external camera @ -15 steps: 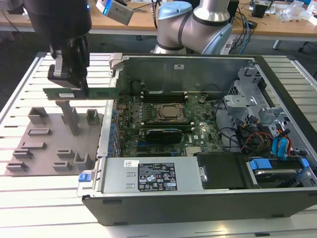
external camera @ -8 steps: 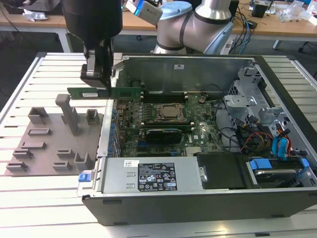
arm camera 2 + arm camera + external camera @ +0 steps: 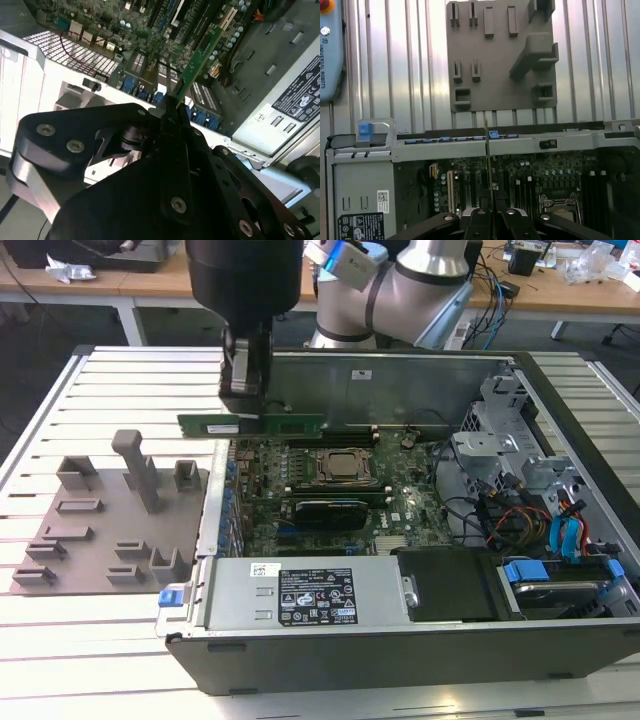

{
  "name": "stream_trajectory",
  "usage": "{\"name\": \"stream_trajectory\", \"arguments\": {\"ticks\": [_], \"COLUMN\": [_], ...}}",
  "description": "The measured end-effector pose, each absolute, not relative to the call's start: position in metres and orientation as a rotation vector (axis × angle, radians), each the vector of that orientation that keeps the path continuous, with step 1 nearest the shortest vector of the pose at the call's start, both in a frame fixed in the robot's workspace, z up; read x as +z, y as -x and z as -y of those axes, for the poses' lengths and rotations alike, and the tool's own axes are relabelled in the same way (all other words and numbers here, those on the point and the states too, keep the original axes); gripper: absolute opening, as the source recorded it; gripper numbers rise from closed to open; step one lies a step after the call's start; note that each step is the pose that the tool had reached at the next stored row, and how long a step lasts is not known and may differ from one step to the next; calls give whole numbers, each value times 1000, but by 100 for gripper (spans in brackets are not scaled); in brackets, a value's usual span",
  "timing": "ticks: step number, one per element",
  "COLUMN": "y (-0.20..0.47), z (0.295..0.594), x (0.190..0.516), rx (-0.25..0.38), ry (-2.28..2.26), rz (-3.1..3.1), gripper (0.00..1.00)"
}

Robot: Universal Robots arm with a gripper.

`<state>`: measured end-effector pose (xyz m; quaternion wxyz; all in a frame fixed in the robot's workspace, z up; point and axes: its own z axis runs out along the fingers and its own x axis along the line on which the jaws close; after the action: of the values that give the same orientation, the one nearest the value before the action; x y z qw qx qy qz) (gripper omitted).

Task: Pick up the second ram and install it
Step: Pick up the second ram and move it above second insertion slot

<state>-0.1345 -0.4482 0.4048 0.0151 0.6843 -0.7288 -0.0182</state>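
Exterior view: the slatted metal counter [image 3: 90, 650] carries an open computer case [image 3: 400, 665]. A flat grey holder plate [image 3: 100, 540] with upright blocks lies at nine o'clock from the case. Inside the case, a silver power supply [image 3: 300, 590] fills the six o'clock edge, and the green motherboard [image 3: 255, 525] lies beyond it, with the processor socket [image 3: 345, 467] near its middle. The arm's black pincer [image 3: 243, 412] hangs at eleven o'clock over the motherboard, pinching the second ram [image 3: 295, 424] near its middle. The ram is held level and lengthwise, running from nine to three o'clock. In the second wrist view the pincer [image 3: 170, 102] grips the stick [image 3: 197, 60], whose free end reaches out over the board
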Motion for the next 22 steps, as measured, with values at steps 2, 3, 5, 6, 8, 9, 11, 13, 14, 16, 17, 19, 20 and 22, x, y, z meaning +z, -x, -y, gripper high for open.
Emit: {"name": "stream_trajectory", "arguments": {"ticks": [2, 3, 5, 6, 8, 9, 11, 13, 14, 16, 17, 19, 20, 22], "y": [127, 123, 115, 111, 102, 99, 90, 80, 75, 64, 61, 55, 54, 54], "z": [447, 446, 443, 441, 436, 433, 427, 422, 421, 421, 420, 420, 420, 420], "x": [404, 404, 403, 403, 402, 401, 397, 390, 387, 380, 378, 373, 372, 372], "rx": [-57, -58, -59, -60, -61, -62, -65, -69, -71, -73, -74, -85, -123, -164], "ry": [-2129, -2129, -2128, -2128, -2127, -2127, -2125, -2122, -2120, -2115, -2114, -2115, -2123, -2131], "rz": [2267, 2267, 2266, 2266, 2265, 2265, 2263, 2262, 2263, 2266, 2266, 2271, 2293, 2315], "gripper": [14, 14, 14, 14, 14, 14, 14, 14, 14, 14, 14, 14, 14, 14]}}
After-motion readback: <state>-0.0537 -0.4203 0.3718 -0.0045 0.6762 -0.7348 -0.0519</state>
